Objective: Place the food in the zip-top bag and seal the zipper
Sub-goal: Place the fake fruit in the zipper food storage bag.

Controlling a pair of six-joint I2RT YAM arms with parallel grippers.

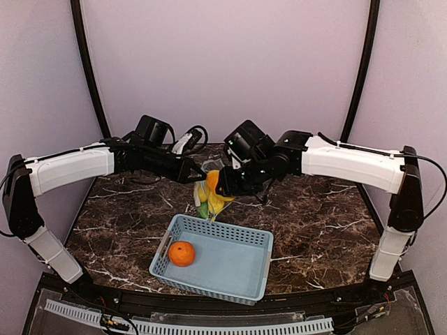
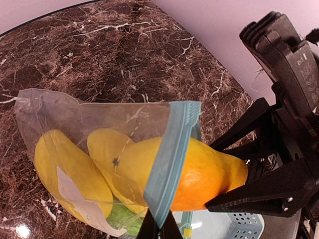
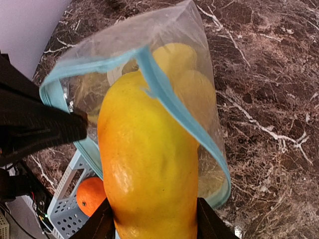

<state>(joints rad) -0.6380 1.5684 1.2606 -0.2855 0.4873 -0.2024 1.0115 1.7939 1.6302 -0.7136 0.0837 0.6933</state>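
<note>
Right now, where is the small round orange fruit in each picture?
Top external: round orange fruit inside the light blue perforated basket, at its left end.
Left wrist: not in it.
Right wrist: fruit lower left, in the basket.
Shared landmark: the basket.

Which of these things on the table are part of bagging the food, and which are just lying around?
Job: zip-top bag; zipper; yellow fruit held by right gripper at the bag mouth; two yellow fruits and green pod inside; orange; left gripper pinching the zipper.
Lying about: blue basket, holding the orange; marble table.
</note>
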